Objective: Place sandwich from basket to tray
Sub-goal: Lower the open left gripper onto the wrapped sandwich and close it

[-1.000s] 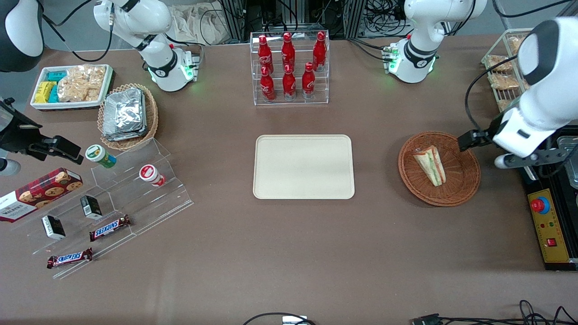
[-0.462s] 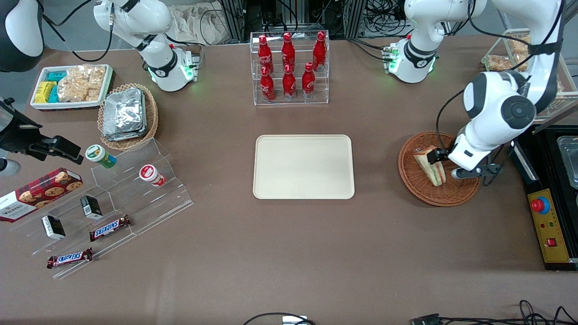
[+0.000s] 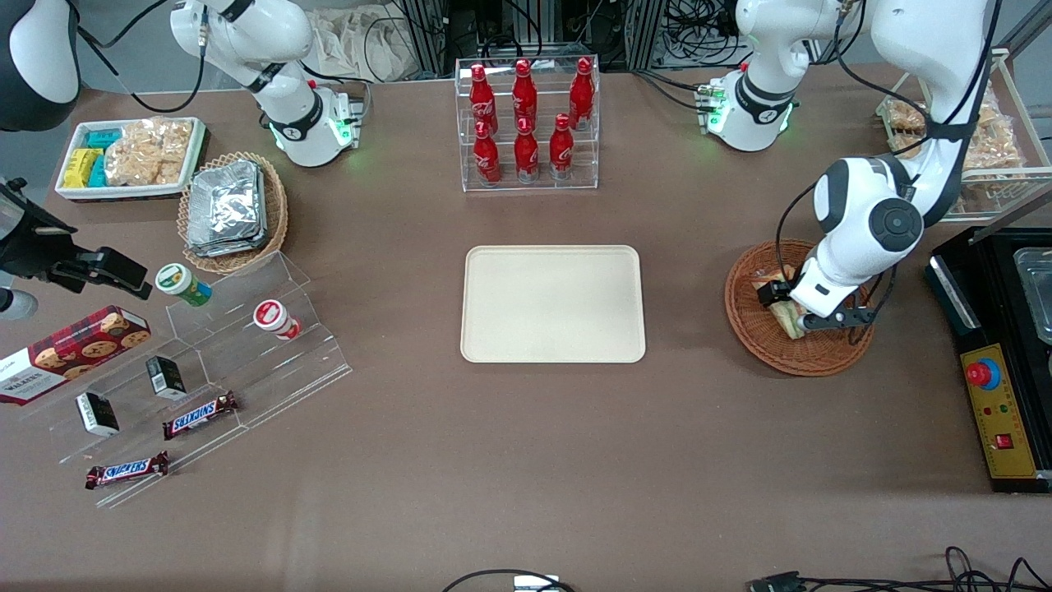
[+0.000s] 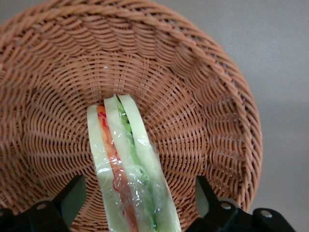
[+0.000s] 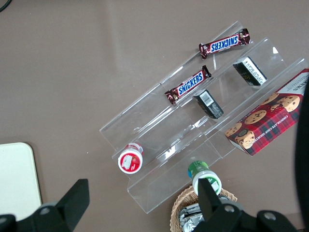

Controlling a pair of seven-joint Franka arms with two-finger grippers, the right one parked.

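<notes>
Starting with the front view, I see the hand [image 3: 786,306] low over the basket [image 3: 822,355], toward the working arm's end of the surface [image 3: 526,460], covering most of the sandwich [image 3: 790,322]. The tray [image 3: 552,304] sits well apart, mid-surface, nothing on it. In the left wrist view, the hand [image 4: 140,200] is spread wide, one finger [image 4: 72,195] on each side of the sandwich [image 4: 126,169], neither touching it; the sandwich lies on the woven floor of the basket [image 4: 203,96].
</notes>
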